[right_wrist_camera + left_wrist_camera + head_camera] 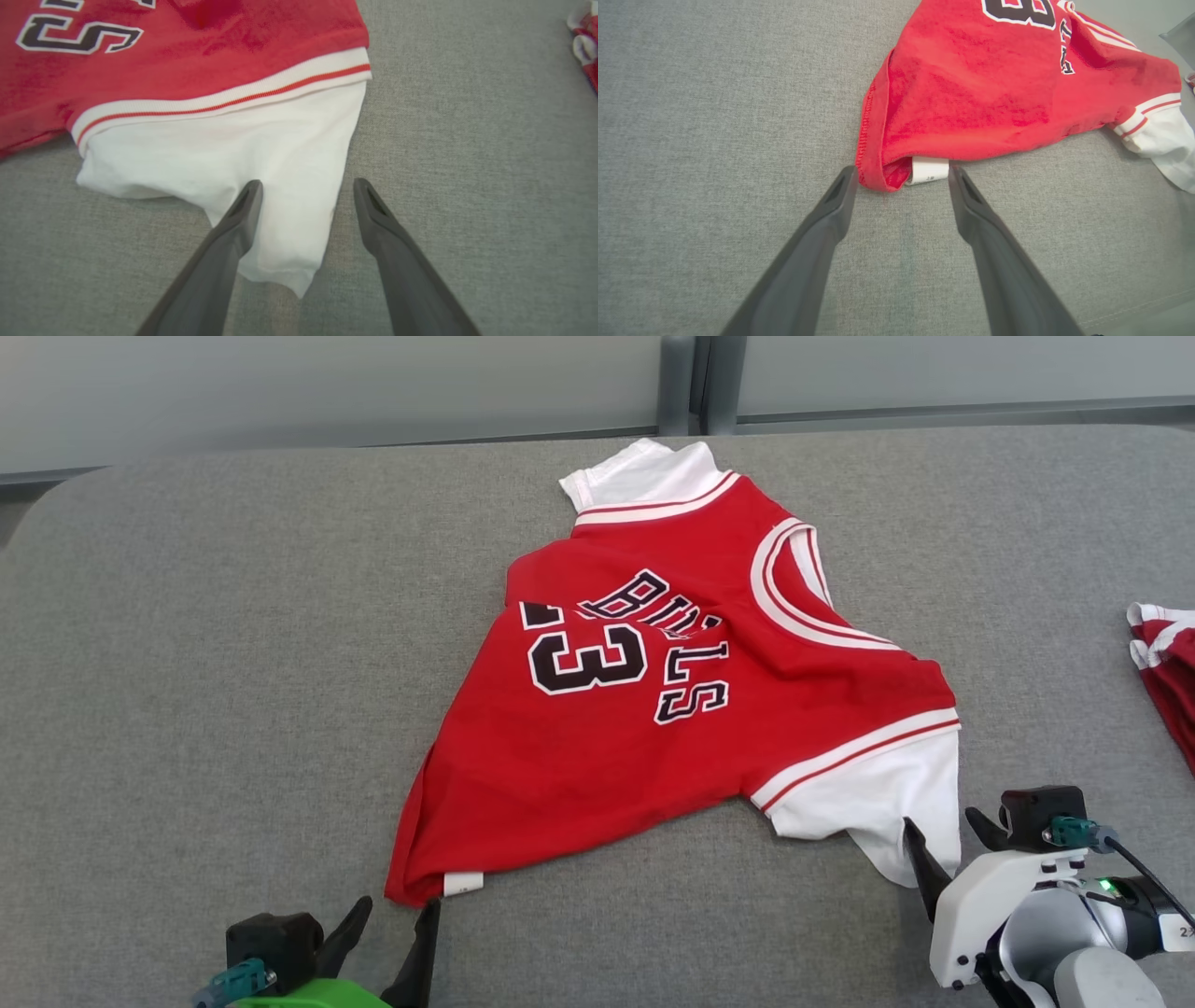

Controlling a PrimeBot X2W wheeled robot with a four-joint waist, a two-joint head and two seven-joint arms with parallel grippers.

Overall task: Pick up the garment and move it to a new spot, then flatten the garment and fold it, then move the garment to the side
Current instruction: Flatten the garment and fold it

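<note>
The garment (653, 709) is a red jersey with white sleeves and black "BULLS 23" lettering, lying crumpled on the grey padded table (205, 663). My left gripper (400, 903) stands open at the jersey's near hem corner. In the left wrist view, that gripper (902, 170) has its fingertips on either side of the red corner (878, 177) and its white label (928, 170). My right gripper (939, 819) is open at the near white sleeve. In the right wrist view, this gripper (307, 183) straddles the sleeve's (224, 154) pointed end, with one finger lying over the cloth.
Another red and white cloth (1167, 663) lies at the table's right edge, also seen as a red and white bundle (584, 42) in the right wrist view. The table's far edge meets a pale wall with a grey post (691, 383). Bare grey surface spreads to the left.
</note>
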